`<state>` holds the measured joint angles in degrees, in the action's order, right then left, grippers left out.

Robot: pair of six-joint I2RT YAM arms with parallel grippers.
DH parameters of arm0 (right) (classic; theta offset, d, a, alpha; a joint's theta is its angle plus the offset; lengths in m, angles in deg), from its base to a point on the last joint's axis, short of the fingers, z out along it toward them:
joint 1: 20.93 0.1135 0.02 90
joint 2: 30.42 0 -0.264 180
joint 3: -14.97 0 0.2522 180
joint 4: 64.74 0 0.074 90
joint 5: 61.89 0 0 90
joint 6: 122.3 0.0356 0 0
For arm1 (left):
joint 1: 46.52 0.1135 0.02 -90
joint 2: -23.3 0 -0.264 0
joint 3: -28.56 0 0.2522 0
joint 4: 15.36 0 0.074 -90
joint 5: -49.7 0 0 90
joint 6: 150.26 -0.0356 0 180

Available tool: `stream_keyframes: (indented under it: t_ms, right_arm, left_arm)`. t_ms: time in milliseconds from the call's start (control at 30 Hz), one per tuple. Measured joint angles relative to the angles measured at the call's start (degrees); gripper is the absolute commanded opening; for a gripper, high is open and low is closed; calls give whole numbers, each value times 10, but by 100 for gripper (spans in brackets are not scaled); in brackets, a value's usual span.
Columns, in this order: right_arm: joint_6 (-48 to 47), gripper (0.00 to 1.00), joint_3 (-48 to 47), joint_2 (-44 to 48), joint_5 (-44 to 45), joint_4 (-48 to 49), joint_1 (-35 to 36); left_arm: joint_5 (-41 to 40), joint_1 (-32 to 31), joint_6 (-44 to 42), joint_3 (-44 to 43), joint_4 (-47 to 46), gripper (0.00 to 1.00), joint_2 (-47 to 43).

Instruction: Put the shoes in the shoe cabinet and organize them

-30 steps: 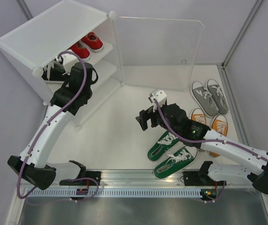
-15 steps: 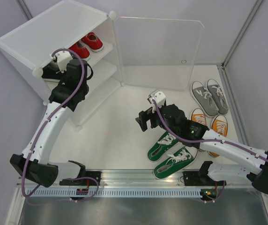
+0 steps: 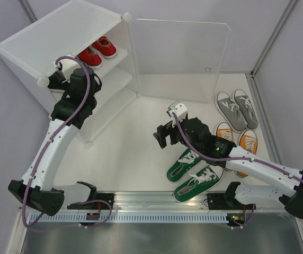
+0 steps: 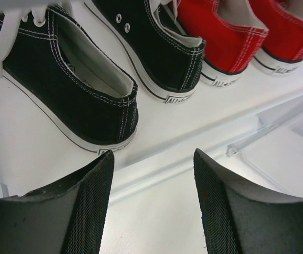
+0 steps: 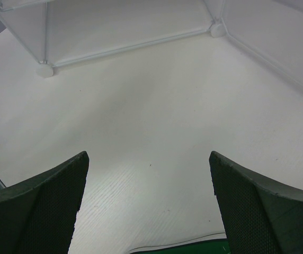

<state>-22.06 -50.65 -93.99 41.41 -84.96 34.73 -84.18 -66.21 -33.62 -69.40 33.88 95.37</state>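
Black shoe (image 4: 162, 58), rubber heel strip: "ALL STAR" label, small print. Red shoe (image 4: 220, 37) at 3 o'clock of it: same label. Other black shoe and other red shoe: same label, at least in part. No other legible text.

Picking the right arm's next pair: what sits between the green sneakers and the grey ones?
The orange sneakers, partly hidden by the right arm, lie between the green sneakers and grey sneakers, seen in the top external view.
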Motion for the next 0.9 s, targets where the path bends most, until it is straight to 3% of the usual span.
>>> stream_keyframes:
  t_ms: [167, 433, 900]
  right_arm:
    - [0, 98, 0, 0, -4, 0, 0]
    - [0, 98, 0, 0, -5, 0, 0]
    - [0, 98, 0, -3, -5, 0, 0]
  left_arm:
    - [25, -9, -4, 0, -1, 63, -35]
    - [24, -9, -32, 0, -3, 45, -5]
    - [2, 29, -63, 0, -13, 44, 39]
